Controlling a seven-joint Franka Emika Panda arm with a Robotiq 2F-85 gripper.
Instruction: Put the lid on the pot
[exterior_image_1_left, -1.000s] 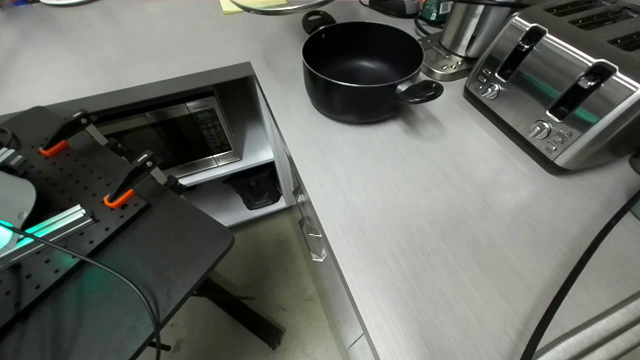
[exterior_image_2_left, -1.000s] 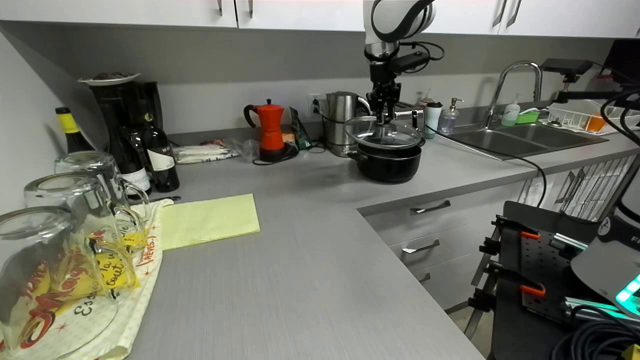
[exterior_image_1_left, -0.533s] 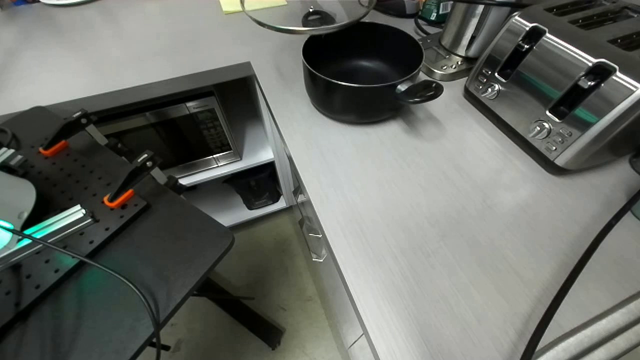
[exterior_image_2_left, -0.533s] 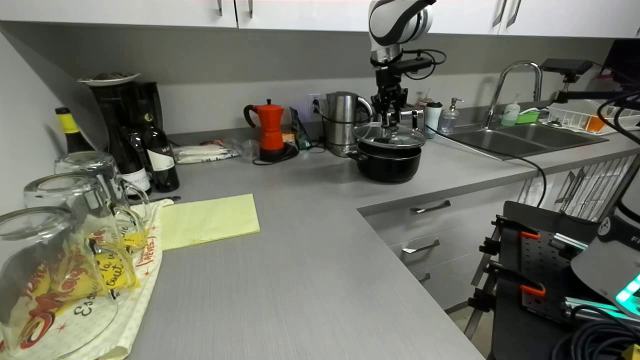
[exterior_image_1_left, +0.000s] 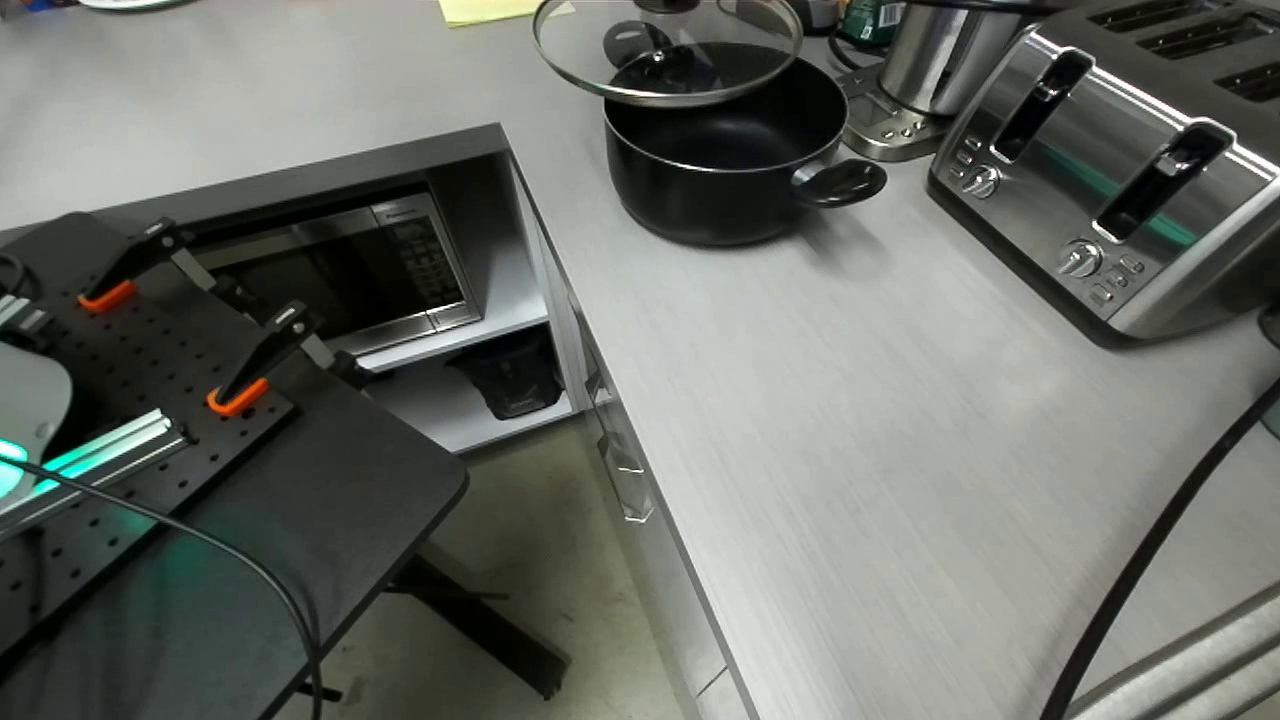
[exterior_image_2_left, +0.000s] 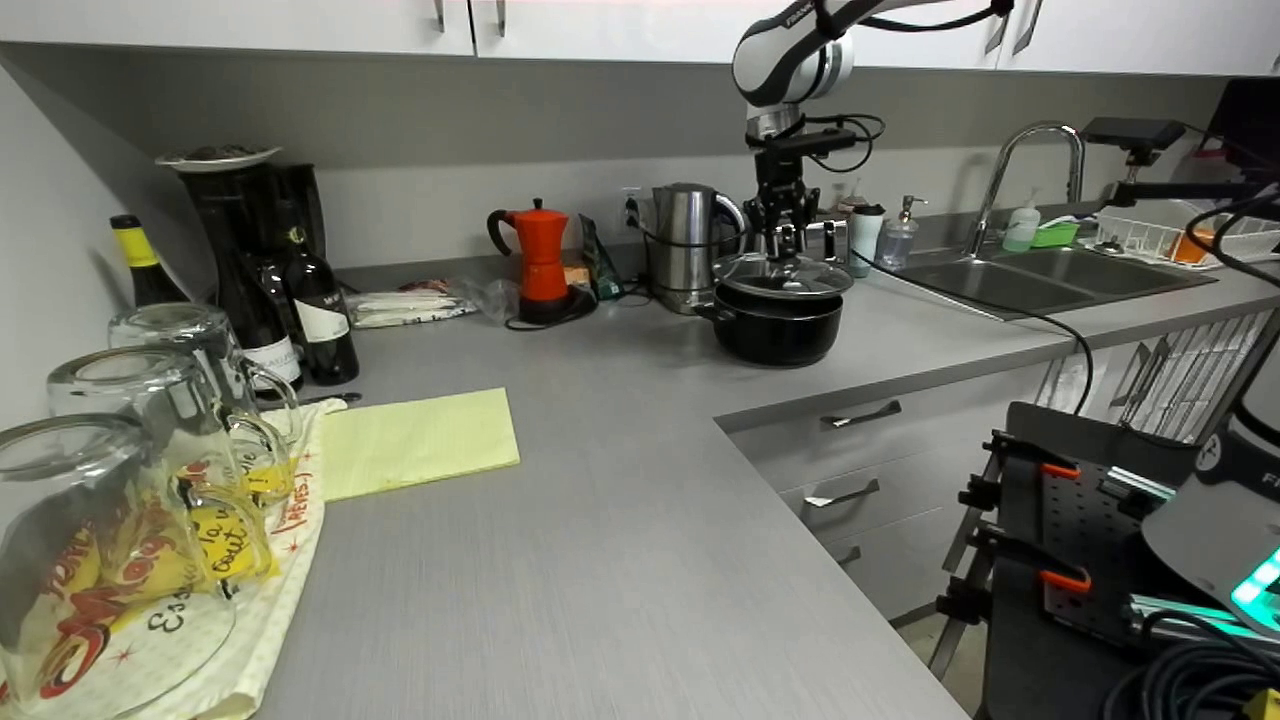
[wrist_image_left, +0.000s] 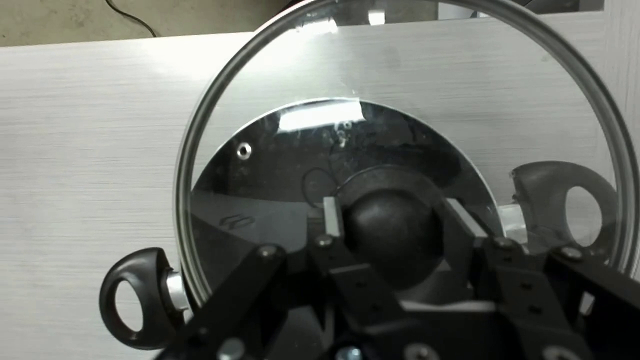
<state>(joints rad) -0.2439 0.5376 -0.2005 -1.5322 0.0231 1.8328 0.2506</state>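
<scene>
Lid (exterior_image_1_left: 668, 60): aloft, unseated.
Claw (wrist_image_left: 398, 220): clasping knob (wrist_image_left: 392, 250). In an exterior view, you should ease frame-right over pot (exterior_image_1_left: 725, 190), lowering level.

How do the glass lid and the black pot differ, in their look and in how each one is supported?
The lid is clear glass; the pot is opaque black. The lid has one knob at its centre; the pot has two side handles. The lid hangs from the pincer, not seated on the pot; the pot stands on the counter. Both are round, and the knob and handles are all black.
</scene>
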